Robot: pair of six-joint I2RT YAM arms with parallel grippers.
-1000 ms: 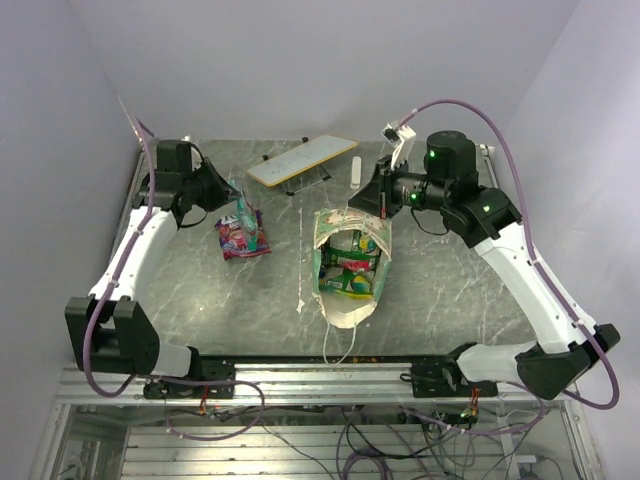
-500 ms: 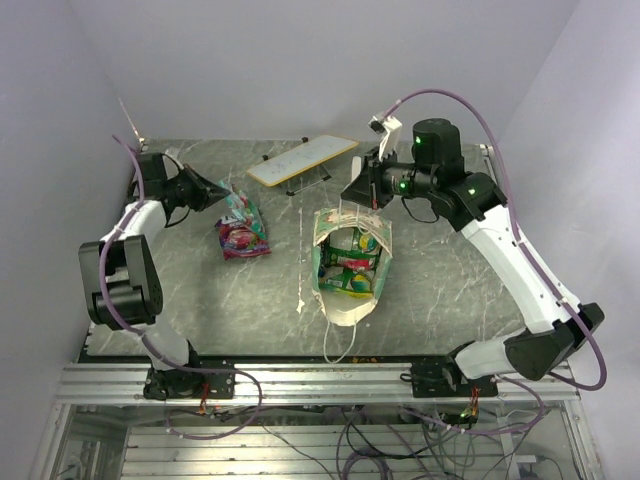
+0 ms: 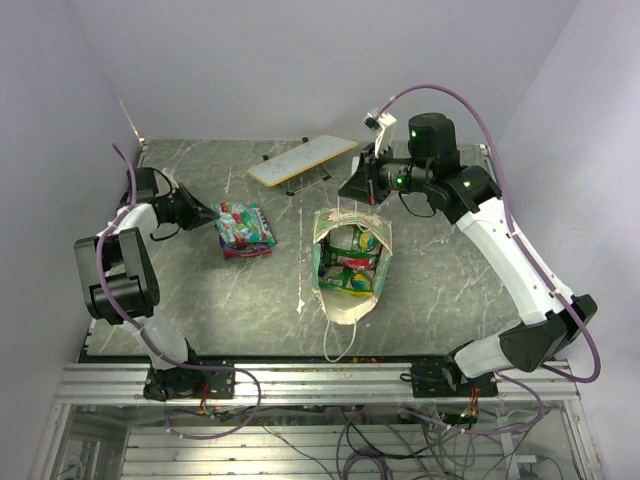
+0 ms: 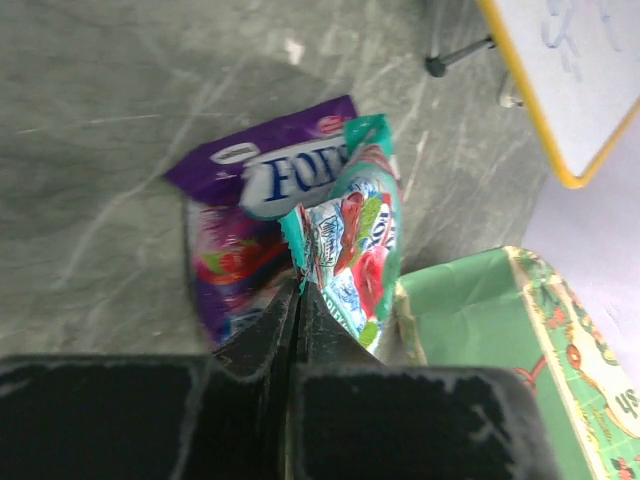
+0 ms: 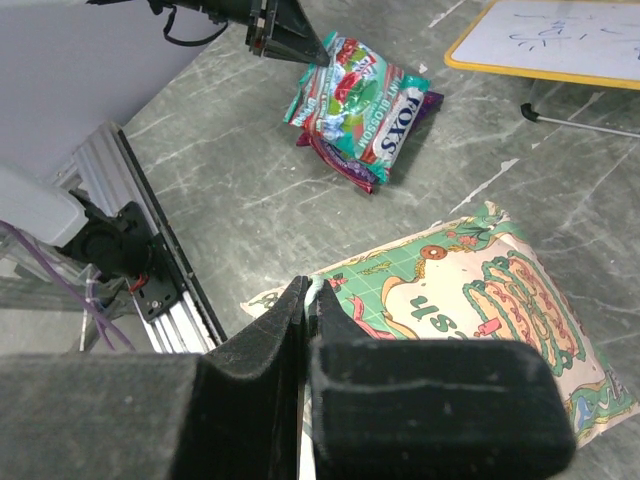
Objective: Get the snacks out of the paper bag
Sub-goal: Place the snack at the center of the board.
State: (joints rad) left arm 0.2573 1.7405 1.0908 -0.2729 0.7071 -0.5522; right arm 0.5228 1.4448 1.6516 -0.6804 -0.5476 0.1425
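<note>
Left pincer (image 4: 300, 290) is closed narrow on the edge of a green Fox's packet (image 4: 350, 240), which lies across a purple packet (image 4: 215, 170) on the worktop (image 3: 440, 290), left of the paper bag (image 5: 480, 300). Right pincer (image 5: 307, 285) is pinched shut on the bag's far cord handle, apparently holding the mouth up and open. The bag lies mid-worktop with its mouth facing up to the top camera. More packets (image 3: 348, 272) show inside, green uppermost.

Step in hand, judged: drop off the green packet, then go back for the next one.
- Open the left fingers fully before backing off, or the crinkly foil may snag and drag the purple packet along.
- Right arm should hold the handle steady; slack would likely fold the paper over the remaining packets.
- Entry into the bag is best from above, through the open mouth.

Room:
- Left arm is folded tight near the left wall (image 3: 60, 150), with little space behind it.
- The white board on black legs (image 3: 302, 158) stands just beyond the pile, at the far edge.
- Bare worktop lies between the pile and the bag, and to the bag's right.
- The bag's other cord handle (image 3: 338, 345) trails toward the near rail (image 3: 300, 380).
</note>
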